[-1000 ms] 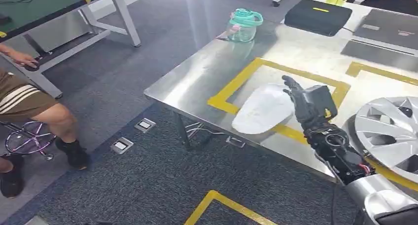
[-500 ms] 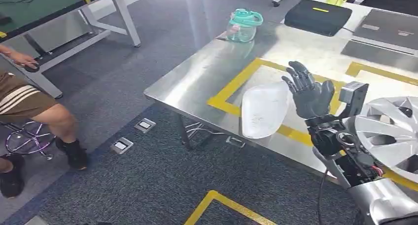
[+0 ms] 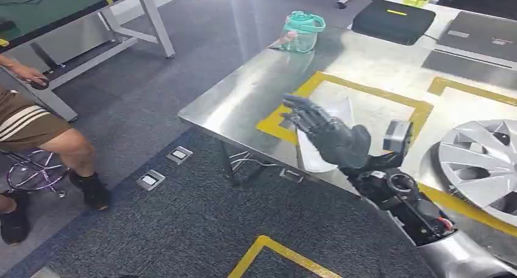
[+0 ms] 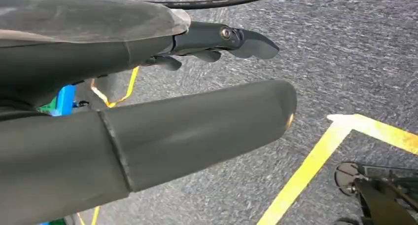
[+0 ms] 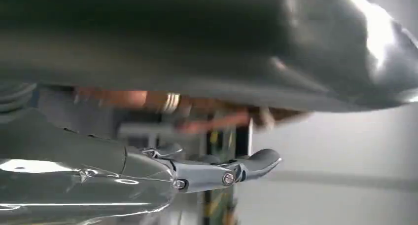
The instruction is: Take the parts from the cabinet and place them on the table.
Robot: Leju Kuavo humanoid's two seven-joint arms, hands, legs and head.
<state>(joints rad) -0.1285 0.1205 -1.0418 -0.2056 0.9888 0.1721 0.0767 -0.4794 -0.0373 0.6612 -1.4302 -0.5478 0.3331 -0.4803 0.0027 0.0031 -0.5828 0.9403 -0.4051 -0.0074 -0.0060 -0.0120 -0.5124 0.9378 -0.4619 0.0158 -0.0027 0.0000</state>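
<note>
One white part and one hubcap on the table; right hand spread, empty.

A clear jug with a teal lid is standing near the far edge of the steel tabletop. A black case is lying further back beside grey flat boards. A person's leg in striped brown shorts is showing over the grey carpet.
</note>
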